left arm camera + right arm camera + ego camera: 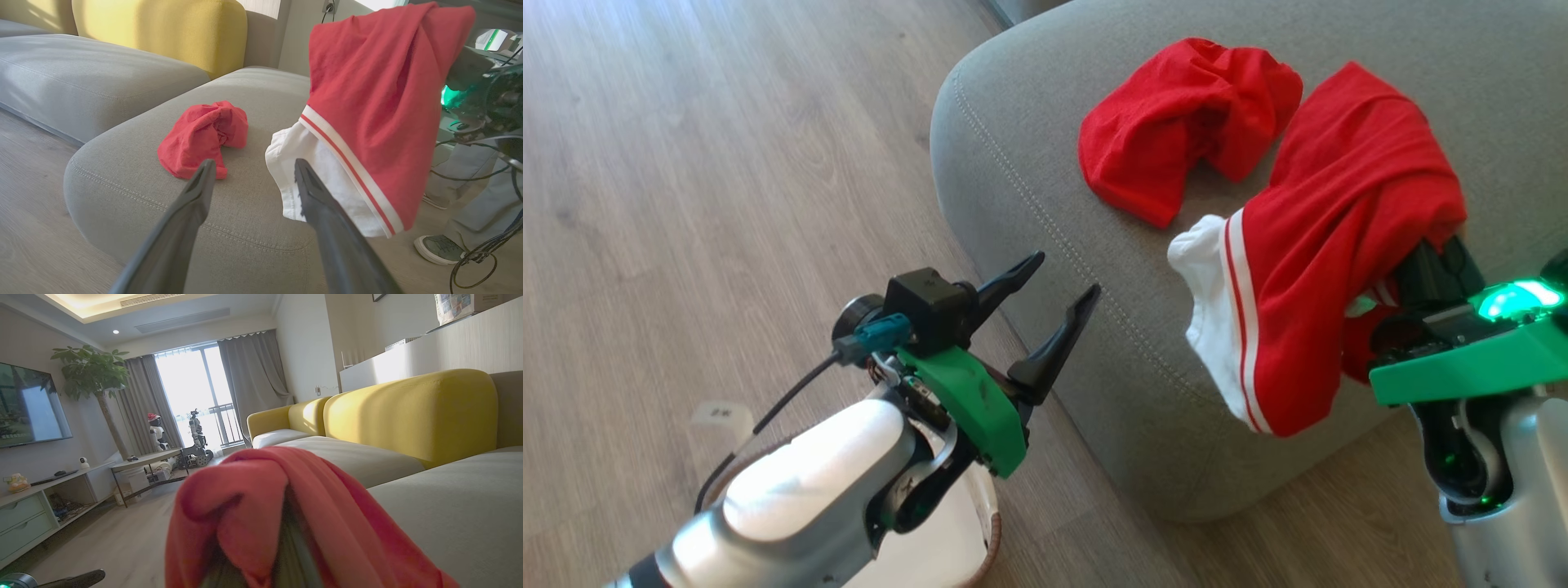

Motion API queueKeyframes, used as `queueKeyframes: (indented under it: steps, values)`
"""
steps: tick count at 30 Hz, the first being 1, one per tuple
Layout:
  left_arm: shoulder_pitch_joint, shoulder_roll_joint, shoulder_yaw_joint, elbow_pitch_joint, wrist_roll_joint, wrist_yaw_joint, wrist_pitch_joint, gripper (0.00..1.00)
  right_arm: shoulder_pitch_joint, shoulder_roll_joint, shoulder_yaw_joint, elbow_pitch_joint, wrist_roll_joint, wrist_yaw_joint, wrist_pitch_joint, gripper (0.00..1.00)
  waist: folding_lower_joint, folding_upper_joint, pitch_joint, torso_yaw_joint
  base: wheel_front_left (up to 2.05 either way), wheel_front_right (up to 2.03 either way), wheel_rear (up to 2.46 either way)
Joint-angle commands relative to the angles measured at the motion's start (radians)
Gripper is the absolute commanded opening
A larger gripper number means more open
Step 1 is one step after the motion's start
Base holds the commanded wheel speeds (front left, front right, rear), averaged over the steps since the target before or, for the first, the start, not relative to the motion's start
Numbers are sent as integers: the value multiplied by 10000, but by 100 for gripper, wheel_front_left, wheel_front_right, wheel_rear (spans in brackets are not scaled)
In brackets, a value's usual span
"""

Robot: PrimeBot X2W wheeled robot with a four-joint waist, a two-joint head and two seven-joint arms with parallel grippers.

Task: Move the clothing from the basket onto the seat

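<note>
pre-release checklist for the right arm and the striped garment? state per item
1. Plain red garment lying on the seat: ok.
2. Striped garment held by the right gripper, shut under the draped cloth: ok.
3. Striped garment fully above the seat: not ok. Its white lower end hangs at or past the seat's edge, so it may slide off when released.
4. Left gripper open, empty and apart from the cloth: ok.
5. Basket emptied: cannot tell. The left arm covers most of it.
</note>
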Motion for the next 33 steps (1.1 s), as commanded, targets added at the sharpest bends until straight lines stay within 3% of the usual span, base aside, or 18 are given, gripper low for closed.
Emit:
queueKeyframes:
  steps: [1,13,22,33]
  values:
    - [-720,277,394,-254,113,4,-63,100,-343,23,66,-431,-69,-2,60,0,0,-1,82,15,0,0,0]
    - [-1327,481,451,-626,258,4,289,100,-2500,-717,37,659,394,-2,759,0,0,-1,1153,321,0,0,0]
    - [-2043,731,498,-1027,467,-12,776,100,-5132,-1810,-6,3357,736,-2,435,0,0,-1,2482,837,0,0,0]
    - [-2814,753,530,-1333,708,-76,1113,100,-7411,-2464,539,6503,251,-2,444,0,0,-1,3894,1614,0,0,0]
